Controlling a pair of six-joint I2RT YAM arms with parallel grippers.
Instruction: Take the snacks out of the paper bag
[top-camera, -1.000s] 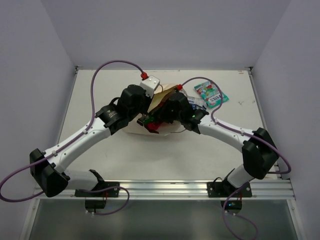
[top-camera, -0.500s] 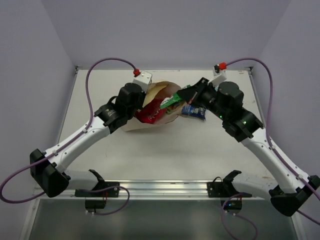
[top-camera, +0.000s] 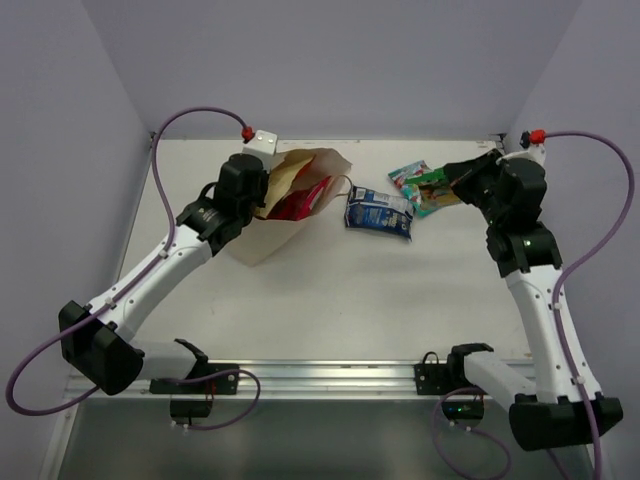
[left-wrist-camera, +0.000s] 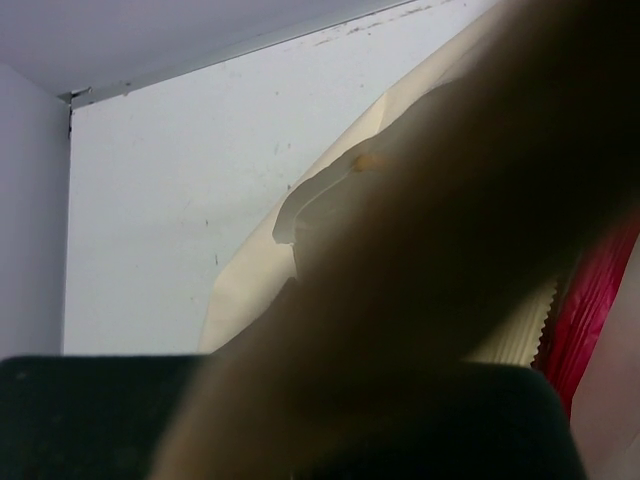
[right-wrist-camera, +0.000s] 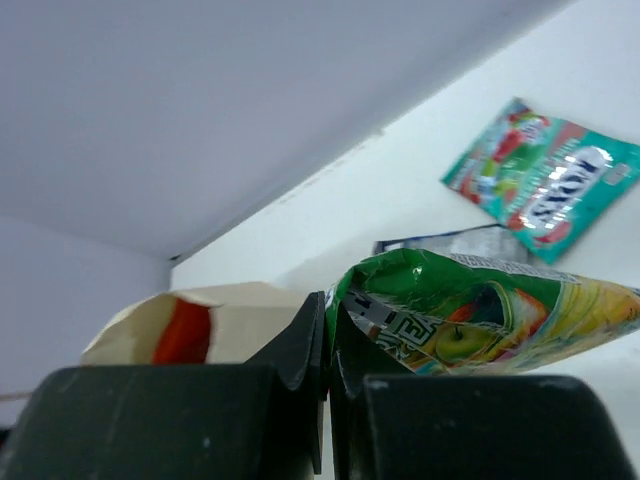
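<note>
The cream paper bag (top-camera: 262, 232) lies at the far left with its mouth facing right, and a red-pink packet (top-camera: 303, 198) shows in the mouth. My left gripper (top-camera: 265, 188) is shut on the bag's upper rim; in the left wrist view the blurred paper bag (left-wrist-camera: 300, 250) covers much of the frame, and the dark fingers show along the bottom. My right gripper (right-wrist-camera: 327, 345) is shut on a corner of the green pack (right-wrist-camera: 480, 312) and holds it above the far right of the table (top-camera: 440, 190). The blue pack (top-camera: 378, 212) and the teal-pink pack (top-camera: 408, 177) lie on the table.
The table's back edge and the walls run close behind both grippers. The right wrist view shows the teal-pink pack (right-wrist-camera: 545, 182), the blue pack's silver edge (right-wrist-camera: 450, 243) and the bag (right-wrist-camera: 240, 325) with red in its mouth. Purple cables loop above both arms.
My right gripper has drawn the green pack out of the bag and swung right to the far right of the table. The left gripper has shifted left and back with the bag's rim.
</note>
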